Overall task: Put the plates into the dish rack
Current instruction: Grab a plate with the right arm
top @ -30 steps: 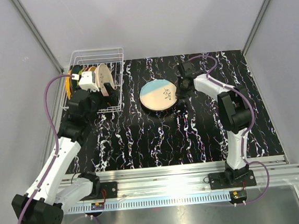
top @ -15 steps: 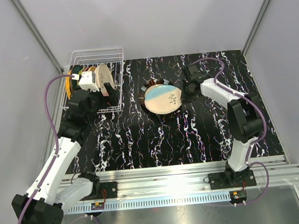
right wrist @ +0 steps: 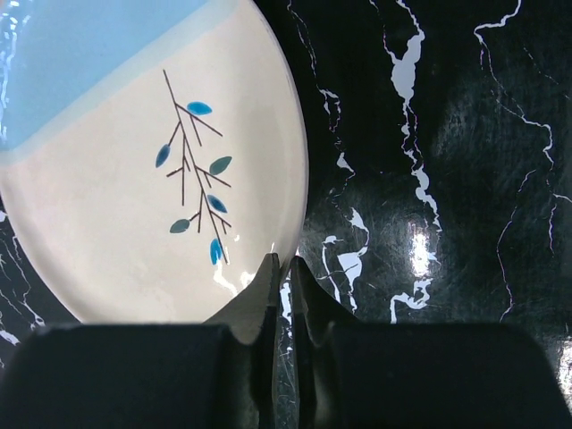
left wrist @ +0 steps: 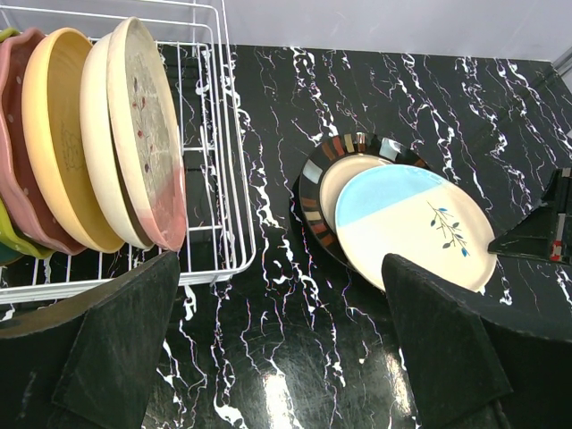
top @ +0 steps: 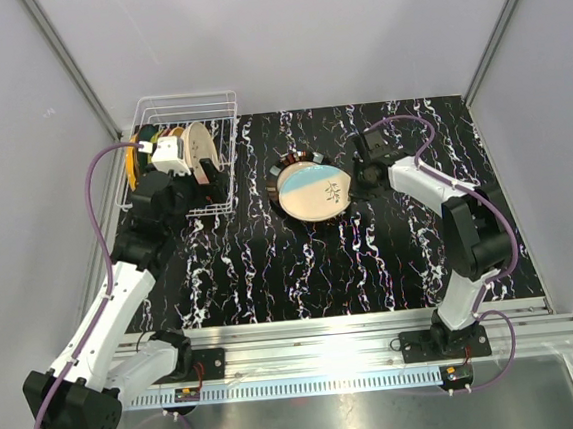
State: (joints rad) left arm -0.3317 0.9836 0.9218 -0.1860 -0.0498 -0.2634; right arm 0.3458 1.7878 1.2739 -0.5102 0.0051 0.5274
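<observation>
The white wire dish rack (top: 218, 98) stands at the table's back left and holds several upright plates (top: 196, 147); it also shows in the left wrist view (left wrist: 225, 143). A cream and light blue plate (top: 310, 190) with a twig pattern is tilted up at the table's middle, over a dark striped plate (top: 284, 165). My right gripper (top: 356, 176) is shut on the cream and blue plate's right rim (right wrist: 170, 152), its fingertips (right wrist: 271, 268) pinching the edge. My left gripper (top: 199, 180) hangs open and empty beside the rack's front right corner (left wrist: 281, 357).
The dark striped plate (left wrist: 317, 183) lies flat under the tilted one. The rack's plates (left wrist: 134, 134) are pink, yellow and cream, leaning on the prongs. The black marbled table (top: 301, 263) is bounded by grey walls and a metal rail in front.
My right gripper has tipped the cream and blue plate up by its right rim and drawn it slightly right, uncovering the dark striped plate beneath. The left arm has not moved.
</observation>
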